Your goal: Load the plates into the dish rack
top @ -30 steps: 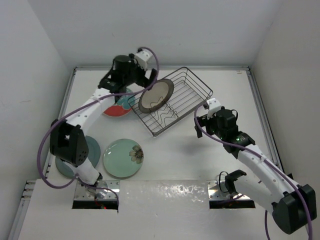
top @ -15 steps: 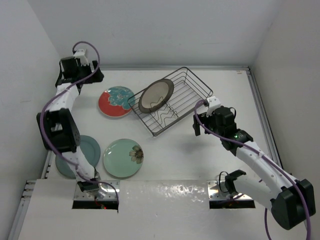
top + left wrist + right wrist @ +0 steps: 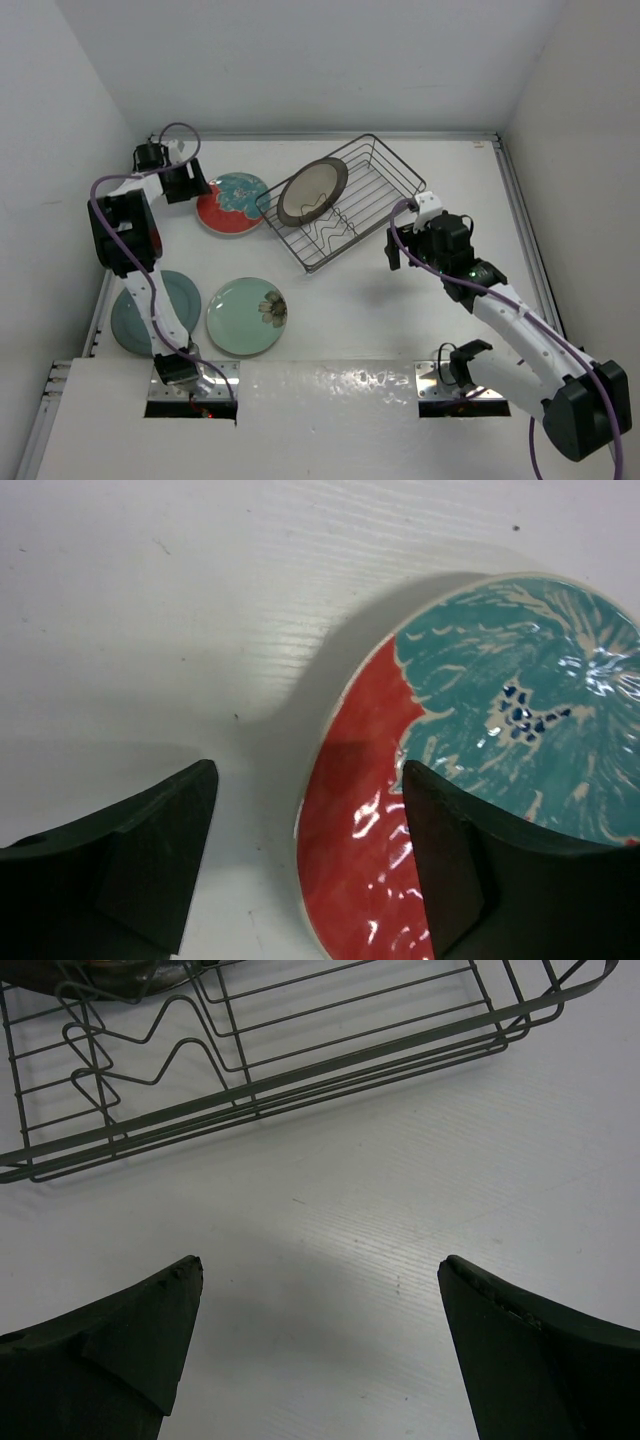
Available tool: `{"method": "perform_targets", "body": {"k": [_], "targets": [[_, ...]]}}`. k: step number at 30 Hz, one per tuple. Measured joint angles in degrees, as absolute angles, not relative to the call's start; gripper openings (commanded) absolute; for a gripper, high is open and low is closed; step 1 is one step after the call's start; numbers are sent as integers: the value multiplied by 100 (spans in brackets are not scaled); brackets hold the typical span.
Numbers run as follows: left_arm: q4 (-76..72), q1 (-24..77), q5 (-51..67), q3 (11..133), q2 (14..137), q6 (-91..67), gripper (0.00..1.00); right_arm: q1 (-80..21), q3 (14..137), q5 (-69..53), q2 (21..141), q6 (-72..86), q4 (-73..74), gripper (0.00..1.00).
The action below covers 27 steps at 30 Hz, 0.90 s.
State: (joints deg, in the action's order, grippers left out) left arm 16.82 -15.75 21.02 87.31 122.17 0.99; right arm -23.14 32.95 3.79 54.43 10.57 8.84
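Note:
The cream plate (image 3: 312, 191) with the dark brown rim stands on edge in the left end of the dish rack (image 3: 385, 175). The red-and-teal plate (image 3: 232, 203) lies flat on the table left of the rack. My left gripper (image 3: 187, 186) is open at that plate's left edge. In the left wrist view my left gripper (image 3: 308, 775) straddles the rim of the red-and-teal plate (image 3: 500, 730), one finger over the plate and one over the table. The pale green plate (image 3: 247, 315) lies flat at the front left. My right gripper (image 3: 393, 252) is open and empty just right of the rack.
The grey-blue plate (image 3: 128, 318) lies left of the green plate. White walls close in the table at left, back and right. In the right wrist view the rack (image 3: 300, 1060) fills the top above my open right gripper (image 3: 320, 1265).
My left arm left the cream plate standing in the rack, swung to the far left corner, then came down to the red-and-teal plate's left edge. The right arm barely moved.

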Motion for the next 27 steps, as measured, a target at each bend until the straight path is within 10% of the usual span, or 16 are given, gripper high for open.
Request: {"method": "perform_targets", "body": {"k": [16, 21, 27], "targets": [[2047, -1817, 3330, 8573, 12344, 95, 44, -2314, 3288, 292, 5356, 1052, 840, 99], [2003, -1894, 3588, 8617, 12512, -121, 1, -2314, 3288, 292, 5310, 1050, 840, 99], [2060, -2036, 4077, 8648, 12591, -510, 0, -2314, 3282, 294, 5218, 1026, 867, 99]]}}
